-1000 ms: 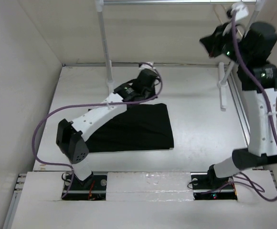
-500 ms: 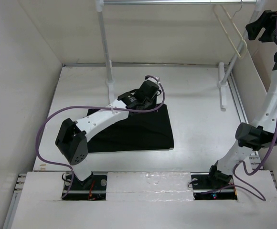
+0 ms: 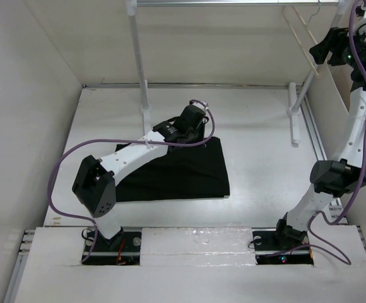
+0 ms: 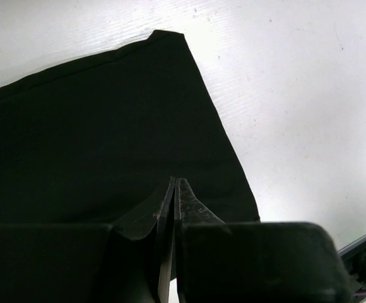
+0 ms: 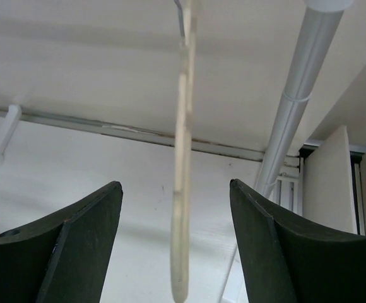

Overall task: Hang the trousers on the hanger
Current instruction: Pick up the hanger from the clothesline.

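Note:
The black trousers [image 3: 177,170] lie folded flat on the white table, filling most of the left wrist view [image 4: 101,126]. My left gripper [image 3: 182,134] sits low over their far edge, and its tips [image 4: 175,182] are pressed together above the cloth with nothing seen between them. The cream hanger [image 3: 301,36] hangs from the rack's top bar at the upper right. My right gripper [image 3: 322,52] is raised beside it and stands open. In the right wrist view the hanger [image 5: 183,126] hangs edge-on between that gripper's [image 5: 175,184] spread fingers and touches neither.
The white rack has a left pole [image 3: 137,50], a right pole [image 3: 306,82] and a top bar [image 3: 233,3]. The right pole [image 5: 293,107] runs close beside my right fingers. Enclosure walls stand on both sides. A purple cable [image 3: 63,164] loops off the left arm.
My right gripper has opened, drawn back to the right, and the hanger now hangs free from the bar. The left gripper has shifted slightly over the trousers and stays shut.

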{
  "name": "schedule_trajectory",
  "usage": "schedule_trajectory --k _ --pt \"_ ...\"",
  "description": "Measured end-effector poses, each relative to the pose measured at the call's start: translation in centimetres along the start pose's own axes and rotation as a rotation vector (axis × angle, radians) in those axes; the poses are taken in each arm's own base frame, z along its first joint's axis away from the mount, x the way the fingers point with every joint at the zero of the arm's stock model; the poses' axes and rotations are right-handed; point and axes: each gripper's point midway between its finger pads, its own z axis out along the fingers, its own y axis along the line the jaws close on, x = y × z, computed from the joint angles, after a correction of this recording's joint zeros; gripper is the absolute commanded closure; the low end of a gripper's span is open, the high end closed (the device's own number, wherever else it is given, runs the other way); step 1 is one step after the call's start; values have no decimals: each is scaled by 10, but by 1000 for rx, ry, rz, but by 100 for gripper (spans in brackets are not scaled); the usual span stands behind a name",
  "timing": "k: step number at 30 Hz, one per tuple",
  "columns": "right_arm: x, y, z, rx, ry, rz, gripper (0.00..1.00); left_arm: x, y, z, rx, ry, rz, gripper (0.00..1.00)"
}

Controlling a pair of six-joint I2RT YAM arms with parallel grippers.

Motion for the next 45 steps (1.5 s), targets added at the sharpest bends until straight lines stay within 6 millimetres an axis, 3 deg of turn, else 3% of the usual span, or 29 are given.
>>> schedule_trajectory --k 4,12,19,27,32,35,36,40,42,45 --pt "6 -6 1 21 16 -9 26 1 -2 0 13 4 -1 100" --pt "14 -6 6 20 34 -26 42 1 -4 0 23 7 -5 100" --pt "38 2 21 8 91 -25 81 1 -4 0 23 8 -9 100" --pt "16 15 18 29 29 -69 100 5 -4 2 23 14 -16 100" --pt "-8 35 4 44 -40 -122 100 4 -4 1 23 13 -20 100" --pt "-21 42 -8 82 -82 -160 100 1 -5 -1 24 10 -21 90" --pt "-20 53 -16 71 -81 -162 100 -3 -7 -2 26 1 -23 89" --pt "-8 61 -31 96 -75 -171 100 -37 -23 -20 58 -67 -32 81" --pt "12 64 -36 103 -50 -164 100 -62 -36 -35 92 -124 -40 78" --pt "58 67 -45 112 24 -136 100 -105 -60 -65 166 -222 -59 76"
